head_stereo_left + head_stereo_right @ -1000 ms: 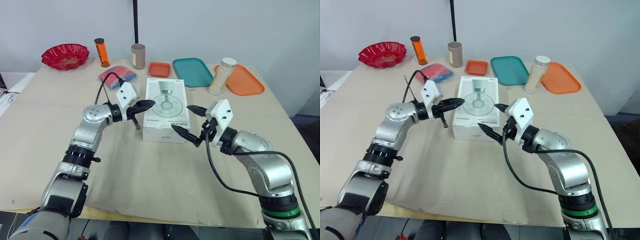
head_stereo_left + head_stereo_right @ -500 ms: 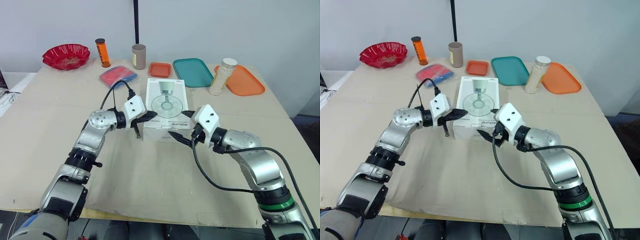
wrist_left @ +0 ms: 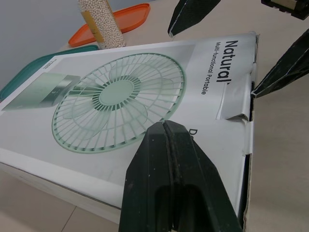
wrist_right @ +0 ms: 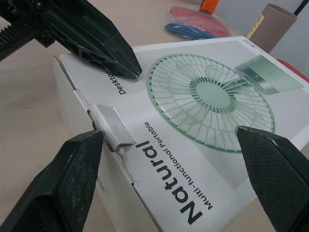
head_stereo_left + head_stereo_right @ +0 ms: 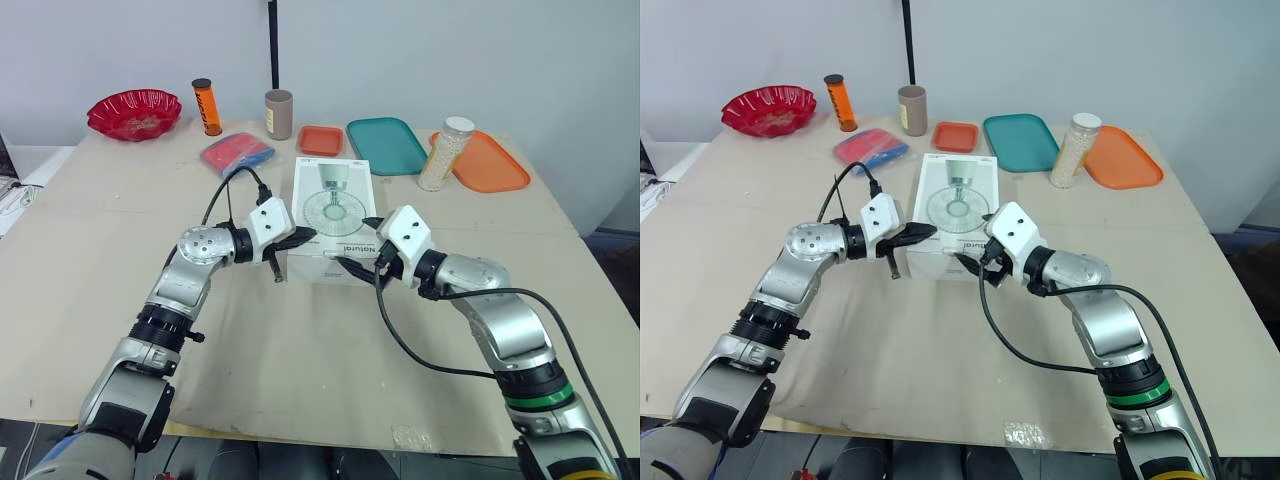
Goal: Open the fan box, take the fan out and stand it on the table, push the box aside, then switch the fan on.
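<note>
**Closing in on the flap.** The left gripper, fingers pressed together on nothing, now rests its tip on or just above the lid at the box's near left corner. A second ago it hung by the box's left edge.

The fan box has not moved. It lies flat and shut in the middle of the table, printed fan facing up, with the fan presumably inside.

On the box's near edge, the tuck tab looks creased and slightly lifted.

The right gripper, spread wide and empty, has swung in from beyond the box's near right corner. One finger now sits against the near face just beside the tab, and the other reaches over the lid.

Opening looks about to start. The left tip seems placed to pin the box, and the right is lined up to catch the tab. Everything after that is still to do.
</note>
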You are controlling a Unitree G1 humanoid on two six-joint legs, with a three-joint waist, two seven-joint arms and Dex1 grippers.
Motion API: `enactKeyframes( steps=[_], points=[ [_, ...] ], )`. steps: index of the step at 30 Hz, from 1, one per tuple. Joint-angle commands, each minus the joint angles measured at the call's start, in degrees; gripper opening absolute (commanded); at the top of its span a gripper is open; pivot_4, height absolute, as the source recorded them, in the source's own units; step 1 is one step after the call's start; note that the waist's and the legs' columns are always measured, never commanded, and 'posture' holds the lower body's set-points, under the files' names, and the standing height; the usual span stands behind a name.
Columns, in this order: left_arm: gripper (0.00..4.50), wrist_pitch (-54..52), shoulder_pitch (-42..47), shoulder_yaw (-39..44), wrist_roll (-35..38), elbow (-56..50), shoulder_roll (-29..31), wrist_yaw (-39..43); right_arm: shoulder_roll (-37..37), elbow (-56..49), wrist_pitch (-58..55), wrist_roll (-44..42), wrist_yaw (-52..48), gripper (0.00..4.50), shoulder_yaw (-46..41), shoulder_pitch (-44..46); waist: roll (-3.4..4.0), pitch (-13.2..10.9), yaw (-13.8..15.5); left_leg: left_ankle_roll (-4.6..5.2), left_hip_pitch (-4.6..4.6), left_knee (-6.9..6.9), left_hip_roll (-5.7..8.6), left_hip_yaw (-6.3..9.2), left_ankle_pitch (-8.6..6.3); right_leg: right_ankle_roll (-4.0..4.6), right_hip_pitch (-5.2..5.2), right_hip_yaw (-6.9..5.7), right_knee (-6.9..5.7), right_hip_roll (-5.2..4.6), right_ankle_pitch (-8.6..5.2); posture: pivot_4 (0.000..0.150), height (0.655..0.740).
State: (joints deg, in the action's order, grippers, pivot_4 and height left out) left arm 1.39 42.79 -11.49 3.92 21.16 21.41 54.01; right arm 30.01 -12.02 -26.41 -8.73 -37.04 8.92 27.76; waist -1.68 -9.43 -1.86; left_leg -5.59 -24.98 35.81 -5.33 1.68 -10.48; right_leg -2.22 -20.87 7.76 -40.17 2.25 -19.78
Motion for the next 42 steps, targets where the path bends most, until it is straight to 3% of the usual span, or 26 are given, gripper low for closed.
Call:
enactKeyframes(
  steps=[1, 11, 26, 42],
  points=[
    [0.07, -0.8, -1.4, -1.7, -1.5, -0.3, 0.0, 0.4, -0.3, -1.3, -0.4, -0.6, 0.4, 4.50, -2.0, 1.3, 0.02, 0.0, 0.0, 0.00, 0.00, 0.00, 0.00, 0.00, 0.00, 0.00, 0.00, 0.00, 0.00, 0.00, 0.00, 0.150, 0.7389],
    [0.07, 0.3, -2.3, -2.4, -2.7, 0.3, 0.5, 1.0, -1.6, -2.5, -4.3, -6.8, -0.1, 4.50, -6.3, 2.5, 0.21, 0.1, 0.0, 0.00, 0.01, -0.01, 0.00, 0.01, 0.00, 0.00, 0.01, -0.01, 0.00, 0.00, 0.00, 0.150, 0.7389],
    [0.07, 0.8, -2.5, -2.3, -2.8, 0.3, 0.8, 1.1, 1.7, -3.2, -0.8, -1.9, -2.5, 4.50, -1.7, 0.7, 0.39, 0.2, 0.0, 0.02, 0.04, -0.01, 0.01, 0.01, 0.00, 0.00, 0.03, -0.01, 0.00, 0.01, 0.00, 0.150, 0.7389],
    [0.07, 2.2, -2.9, -3.0, -4.4, 1.3, 1.0, 0.9, -1.2, -1.0, -4.8, -0.4, -0.3, 4.50, -2.0, 2.7, 0.41, 0.2, 0.0, 0.02, 0.05, -0.01, 0.01, 0.02, 0.00, 0.00, 0.04, -0.02, 0.00, 0.01, 0.00, 0.150, 0.7389]
  ],
)
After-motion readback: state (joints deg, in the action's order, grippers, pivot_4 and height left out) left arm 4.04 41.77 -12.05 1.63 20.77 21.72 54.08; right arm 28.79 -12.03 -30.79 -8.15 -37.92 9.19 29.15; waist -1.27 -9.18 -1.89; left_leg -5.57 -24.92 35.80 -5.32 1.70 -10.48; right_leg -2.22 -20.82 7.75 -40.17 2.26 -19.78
